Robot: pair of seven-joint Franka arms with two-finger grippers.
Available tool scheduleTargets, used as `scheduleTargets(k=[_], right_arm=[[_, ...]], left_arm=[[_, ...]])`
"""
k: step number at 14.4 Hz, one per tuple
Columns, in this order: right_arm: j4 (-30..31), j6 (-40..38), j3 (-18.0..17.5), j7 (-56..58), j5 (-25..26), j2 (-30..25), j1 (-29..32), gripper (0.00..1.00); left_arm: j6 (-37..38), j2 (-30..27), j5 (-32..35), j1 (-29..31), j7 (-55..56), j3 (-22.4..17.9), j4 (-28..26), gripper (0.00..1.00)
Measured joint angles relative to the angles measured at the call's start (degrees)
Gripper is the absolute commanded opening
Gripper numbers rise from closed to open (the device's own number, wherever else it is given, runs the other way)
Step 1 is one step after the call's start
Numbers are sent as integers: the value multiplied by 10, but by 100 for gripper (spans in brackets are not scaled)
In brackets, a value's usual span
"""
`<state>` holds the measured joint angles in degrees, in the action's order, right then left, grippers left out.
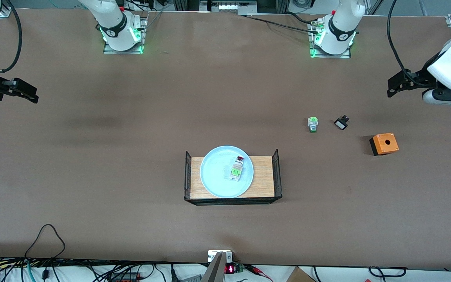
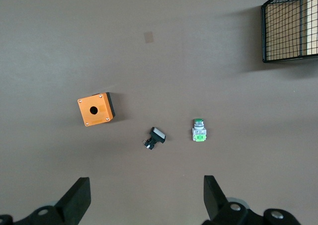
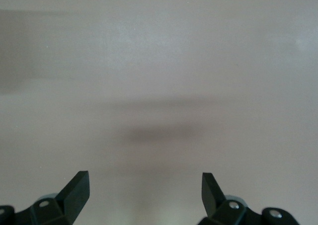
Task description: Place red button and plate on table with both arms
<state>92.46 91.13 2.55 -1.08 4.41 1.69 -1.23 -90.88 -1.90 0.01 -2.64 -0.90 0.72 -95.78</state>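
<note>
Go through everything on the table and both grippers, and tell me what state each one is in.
Red button: lying on its side in the plate.
Plate: resting on the wooden tray.
Green button: on the table.
Orange box: on the table, hole up.
Left gripper: open, holding nothing.
Right gripper: open, holding nothing.

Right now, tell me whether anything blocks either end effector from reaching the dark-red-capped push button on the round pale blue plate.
Nothing visible does. The red button lies on the plate, uncovered from above; the wooden tray's black wire ends flank it. Left end effector and right end effector hang open over the table's ends.
</note>
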Motion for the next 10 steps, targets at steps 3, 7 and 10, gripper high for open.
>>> scheduleTargets(k=[3, 7, 10], right_arm=[[0, 0, 0, 0, 0, 0, 0, 100], [0, 0, 0, 0, 0, 0, 0, 100], [0, 0, 0, 0, 0, 0, 0, 100]], left_arm=[[0, 15, -14, -15, 2, 23, 27, 100], [18, 75, -16, -70, 9, 61, 112, 100], [18, 116, -6, -134, 10, 68, 165, 100]])
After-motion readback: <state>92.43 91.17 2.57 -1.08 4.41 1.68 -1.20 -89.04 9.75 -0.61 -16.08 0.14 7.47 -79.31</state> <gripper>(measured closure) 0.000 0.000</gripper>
